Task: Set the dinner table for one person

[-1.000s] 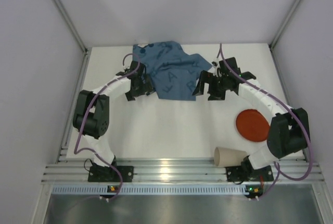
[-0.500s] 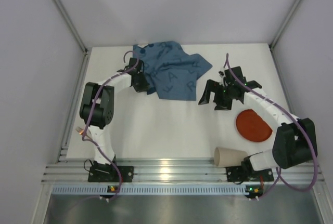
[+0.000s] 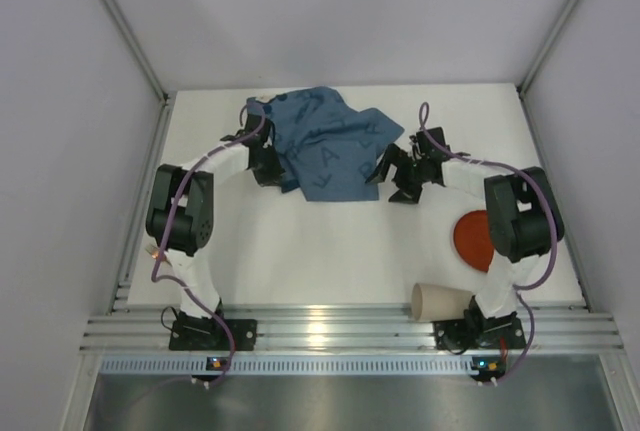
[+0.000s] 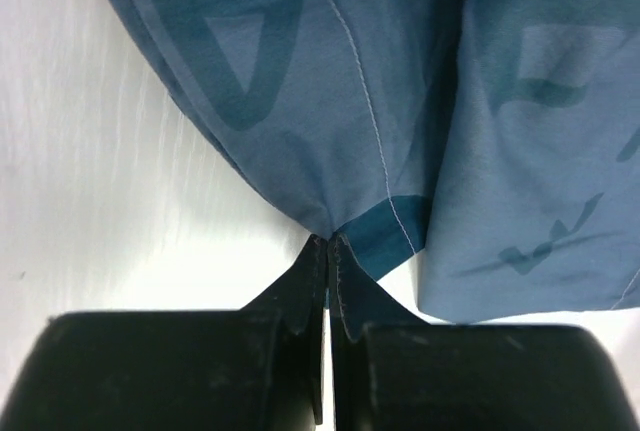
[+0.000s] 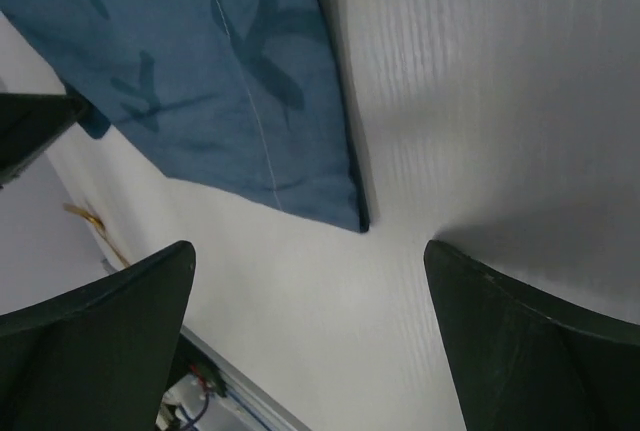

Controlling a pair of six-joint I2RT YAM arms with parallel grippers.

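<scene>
My left gripper (image 4: 328,243) pinches a corner of the blue mat (image 4: 400,81). I see my right gripper (image 5: 308,251) gaping wide over another corner on the dinner table (image 5: 500,71).

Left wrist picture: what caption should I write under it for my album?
Left gripper pinching a corner of the blue lettered cloth on the white table.

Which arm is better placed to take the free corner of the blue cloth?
Right. The right gripper is open, a corner of the blue cloth between its fingers; the left gripper is shut on another corner.
</scene>
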